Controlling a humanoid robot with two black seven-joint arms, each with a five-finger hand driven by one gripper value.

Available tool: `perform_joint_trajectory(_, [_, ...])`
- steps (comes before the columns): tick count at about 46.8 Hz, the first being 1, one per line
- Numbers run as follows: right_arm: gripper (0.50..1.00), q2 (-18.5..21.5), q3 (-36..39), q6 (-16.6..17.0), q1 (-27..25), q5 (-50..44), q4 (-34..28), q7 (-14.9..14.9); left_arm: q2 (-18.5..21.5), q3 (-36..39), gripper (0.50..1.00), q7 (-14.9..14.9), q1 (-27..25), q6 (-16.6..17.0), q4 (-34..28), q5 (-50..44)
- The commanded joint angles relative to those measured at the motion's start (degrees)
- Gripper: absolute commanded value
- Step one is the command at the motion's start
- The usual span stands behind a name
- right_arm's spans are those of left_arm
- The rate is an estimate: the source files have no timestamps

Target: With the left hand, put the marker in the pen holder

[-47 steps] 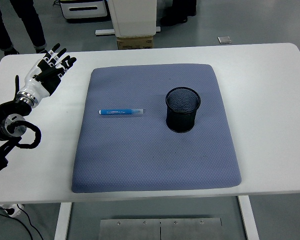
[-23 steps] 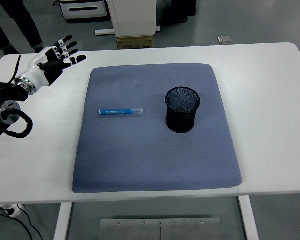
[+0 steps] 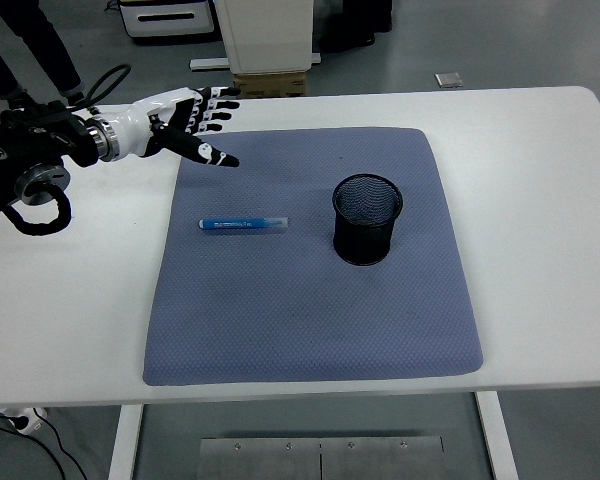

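Observation:
A blue and white marker lies flat on the grey-blue mat, left of centre, pointing left to right. A black mesh pen holder stands upright on the mat, to the marker's right. My left hand is open with fingers spread, raised over the mat's far left corner, above and behind the marker, not touching it. The right arm is out of view.
The white table carries the mat. A person's legs stand beyond the table's far left corner. A white cabinet and cardboard box are on the floor behind the table.
My left hand has swung right and inward, from the table's far left edge to over the mat's far left corner. The marker and holder have not moved.

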Motion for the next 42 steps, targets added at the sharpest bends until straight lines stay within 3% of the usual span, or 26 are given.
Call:
perform_joint_trajectory(1, [1.0, 0.0, 0.01, 0.0, -0.01, -0.02, 0.01, 0.0, 0.04, 1.28, 1.0, -0.06, -1.76, -1.42, 0.04, -0.02])
perform_joint_trajectory(5, [1.0, 0.0, 0.01, 0.0, -0.01, -0.02, 0.01, 0.0, -1.28, 4.53, 1.0, 0.02, -3.61, -1.86, -0.04, 0.07])
perform_joint_trajectory(12, [1.0, 0.0, 0.01, 0.0, -0.01, -0.02, 0.01, 0.0, -7.69, 9.63, 1.0, 0.73, -5.28, -1.25, 0.22, 5.15])
perform_joint_trajectory(19, [1.0, 0.0, 0.01, 0.0, -0.01, -0.02, 0.01, 0.0, -9.28, 9.81, 1.0, 1.52, -6.51, -1.6, 0.05, 13.95])
perform_joint_trajectory(42, [1.0, 0.0, 0.01, 0.0, -0.01, -0.02, 0.01, 0.0, -12.44, 10.16, 1.0, 2.22, -6.25, -0.55, 0.48, 27.4])
